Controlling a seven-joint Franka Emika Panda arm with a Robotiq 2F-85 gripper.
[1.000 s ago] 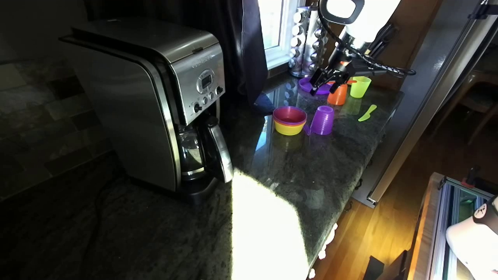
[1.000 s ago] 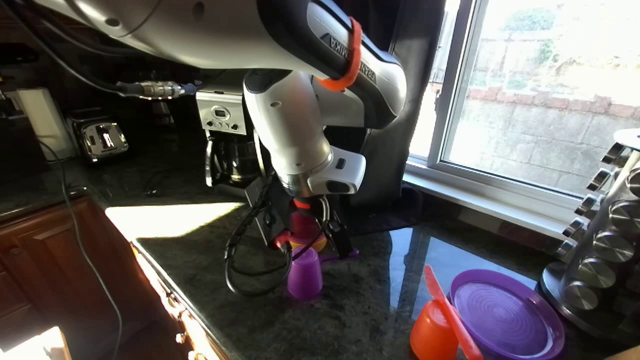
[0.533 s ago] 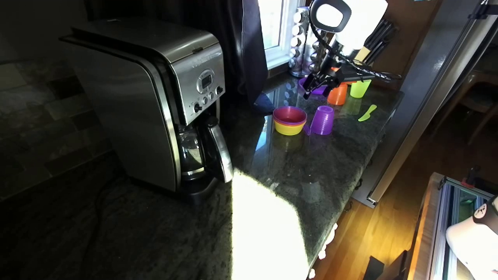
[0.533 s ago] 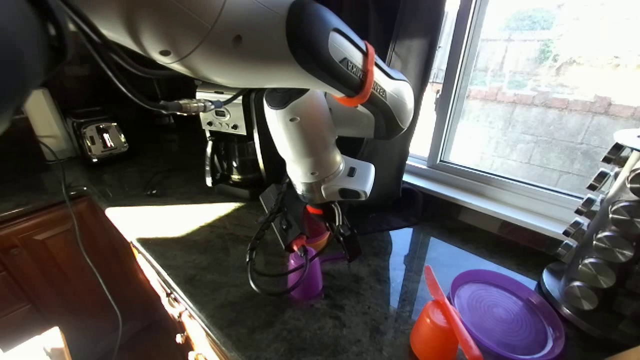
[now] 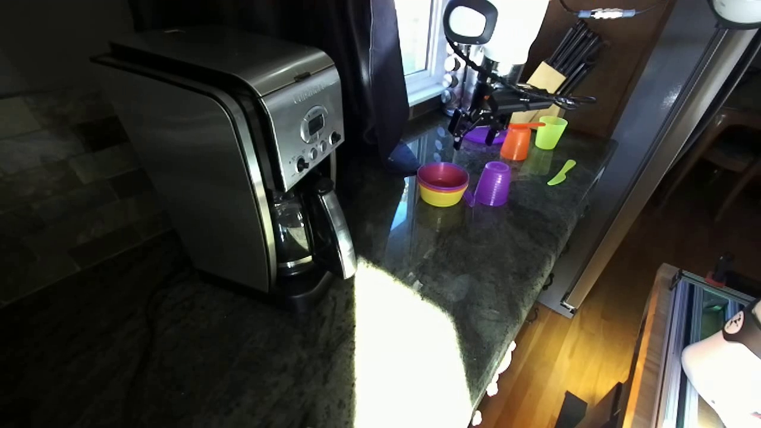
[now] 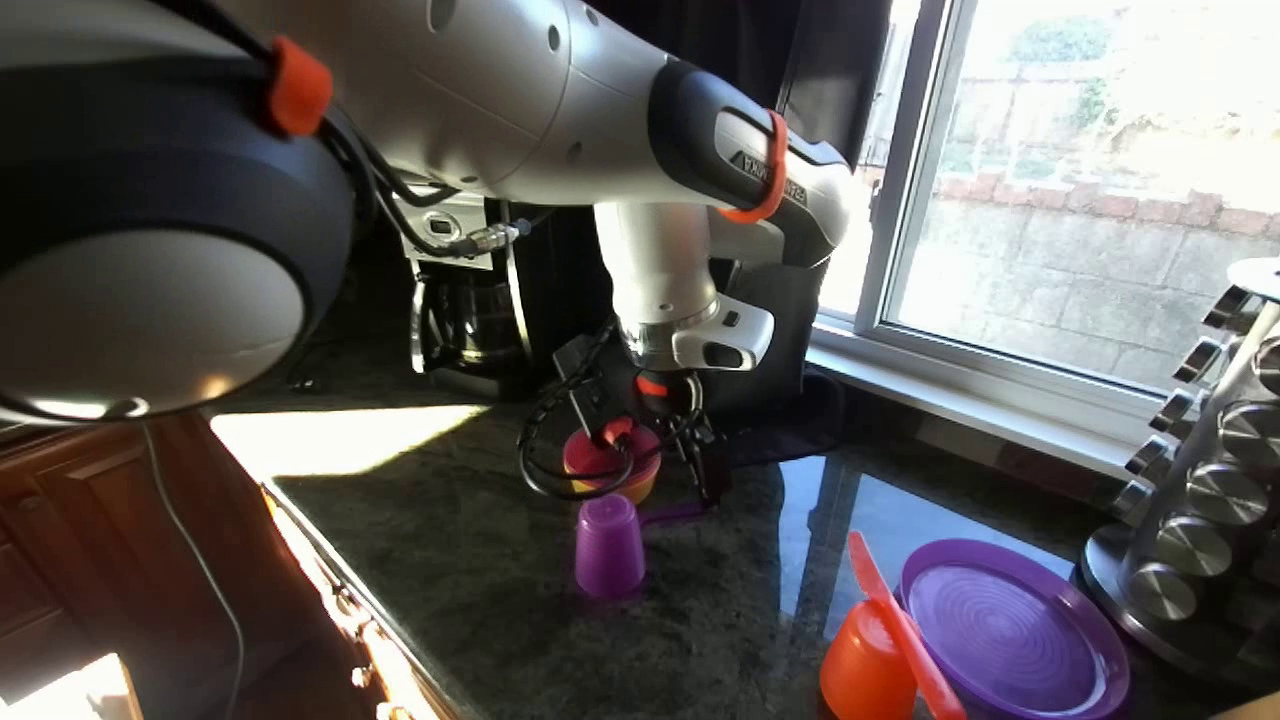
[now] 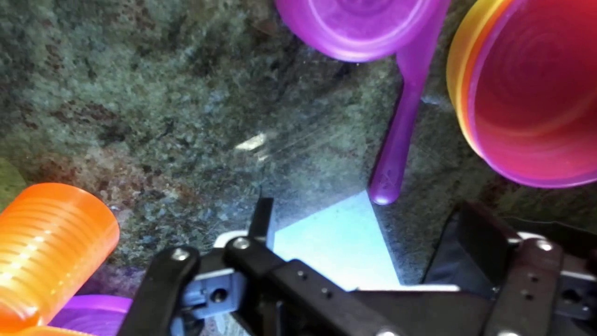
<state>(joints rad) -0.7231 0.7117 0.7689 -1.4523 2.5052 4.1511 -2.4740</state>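
Upside down on the robot arm point(image 6: 620, 120), here's FRAN and MIKA, split by an orange band point(image 6: 778, 165)! And there, on the front of the coffee maker point(image 5: 208, 166), faint but readable: Cuisinart.

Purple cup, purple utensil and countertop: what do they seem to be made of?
Purple cup: likely plastic, glossy; ribbed wall, bright highlights.
Purple utensil: probably plastic; smooth, evenly colored, soft sheen.
Countertop: polished stone, perhaps granite or a lookalike; mottled, mirroring the window.
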